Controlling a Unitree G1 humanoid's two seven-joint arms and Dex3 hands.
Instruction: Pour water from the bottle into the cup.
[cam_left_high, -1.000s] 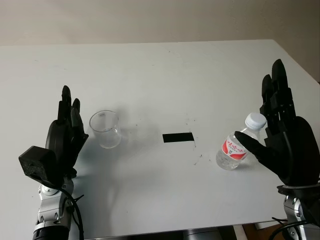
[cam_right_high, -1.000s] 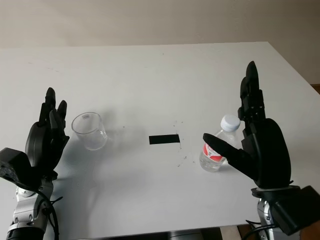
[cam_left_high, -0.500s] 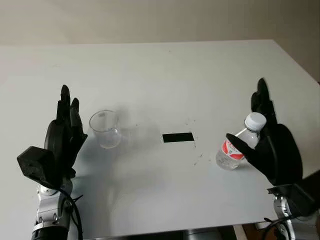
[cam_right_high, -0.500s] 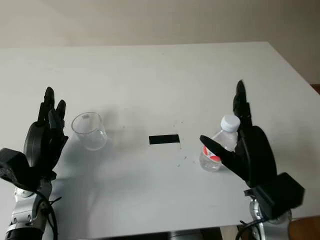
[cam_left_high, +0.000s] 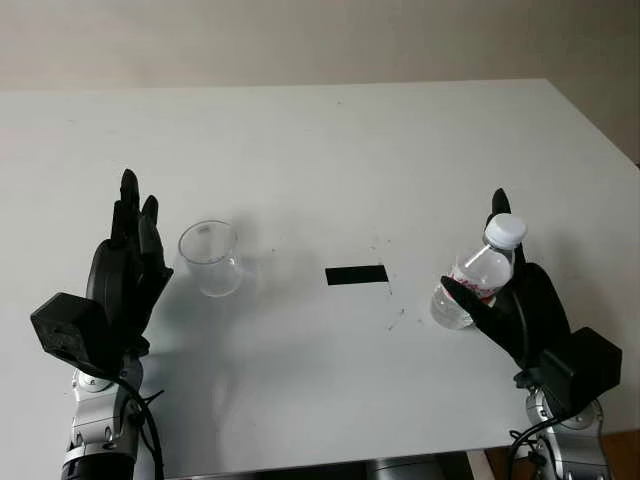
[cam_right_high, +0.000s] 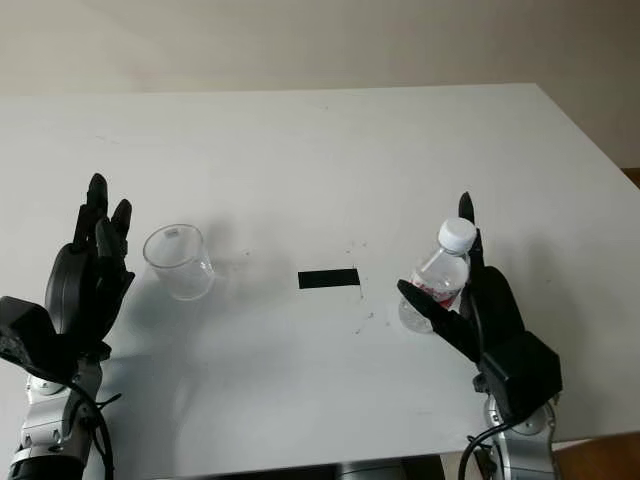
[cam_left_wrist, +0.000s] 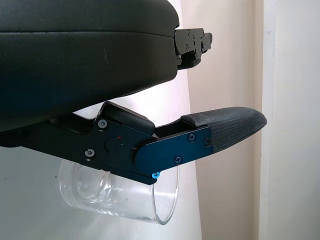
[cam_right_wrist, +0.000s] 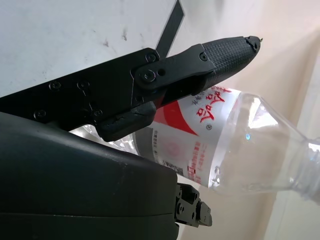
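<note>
Since the earlier frame the right hand (cam_left_high: 515, 310) had dropped lower and closed in on the bottle (cam_left_high: 474, 283), thumb across its label, fingers behind. The bottle stood upright on the table (cam_left_high: 330, 150), right of the black tape (cam_left_high: 356, 274). Right wrist view showed thumb and palm touching the bottle. Left hand (cam_left_high: 125, 275) was unmoved and open just left of the cup (cam_left_high: 210, 258).

Right hand (cam_left_high: 512, 308) has lowered and moved in against the bottle (cam_left_high: 474, 282), its thumb now across the label. The bottle still stands upright.
</note>
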